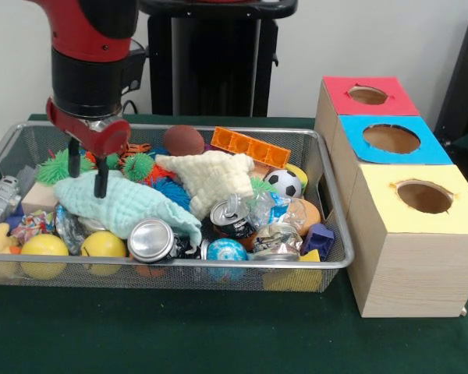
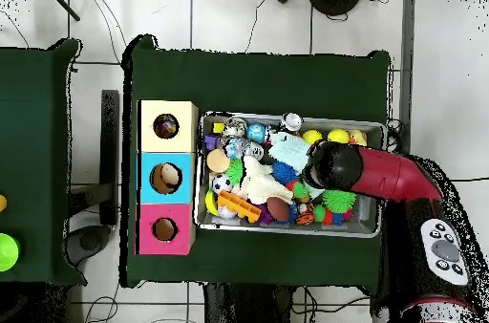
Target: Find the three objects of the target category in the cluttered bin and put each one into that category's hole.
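The wire-mesh bin (image 1: 218, 265) is full of clutter. The mint-green knit cloth (image 1: 121, 206) lies at its left front, and also shows in the overhead view (image 2: 288, 152). My gripper (image 1: 87, 179) is open right above the cloth's left part, with one fingertip (image 1: 101, 189) touching it. The cream knit cloth (image 1: 212, 178) lies in the middle, apart from the gripper. A scrap of white cloth with coloured dots (image 1: 31, 226) shows at the left front, half buried. The yellow-faced hole (image 1: 425, 196) is on the nearest wooden box, right of the bin. In the overhead view the arm (image 2: 368, 171) hides the gripper.
Metal cans (image 1: 152, 240) (image 1: 232, 214), yellow balls (image 1: 104, 245), a soccer ball (image 1: 285, 183), a brown ball (image 1: 183, 140), spiky green balls (image 1: 62, 165) and an orange block (image 1: 251, 146) crowd the bin. Blue-faced (image 1: 390, 139) and red-faced (image 1: 366, 95) holes lie behind the yellow one.
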Available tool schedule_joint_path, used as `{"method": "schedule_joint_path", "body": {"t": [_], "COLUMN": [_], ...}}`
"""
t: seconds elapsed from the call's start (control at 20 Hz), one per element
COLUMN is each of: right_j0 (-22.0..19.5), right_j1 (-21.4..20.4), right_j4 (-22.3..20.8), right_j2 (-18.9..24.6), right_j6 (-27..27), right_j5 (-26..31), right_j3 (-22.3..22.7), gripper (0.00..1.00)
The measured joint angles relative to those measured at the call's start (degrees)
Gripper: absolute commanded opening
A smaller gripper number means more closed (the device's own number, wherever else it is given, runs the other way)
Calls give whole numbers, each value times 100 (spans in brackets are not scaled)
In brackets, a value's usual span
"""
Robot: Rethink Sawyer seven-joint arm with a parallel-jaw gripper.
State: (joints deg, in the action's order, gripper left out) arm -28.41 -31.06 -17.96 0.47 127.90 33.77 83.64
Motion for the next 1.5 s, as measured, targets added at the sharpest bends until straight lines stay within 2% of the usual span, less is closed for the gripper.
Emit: {"method": "schedule_joint_path", "body": {"t": [0.4,0.85,1.2,1.5], "right_j0": [-74,-120,-165,-264], "right_j1": [-104,-58,127,512], "right_j4": [-1,-8,-12,-16], "right_j2": [4,7,16,17], "right_j6": [0,0,0,0], "right_j5": [291,314,314,304], "right_j3": [-233,-554,-802,-926], "gripper": [100,100,100,100]}}
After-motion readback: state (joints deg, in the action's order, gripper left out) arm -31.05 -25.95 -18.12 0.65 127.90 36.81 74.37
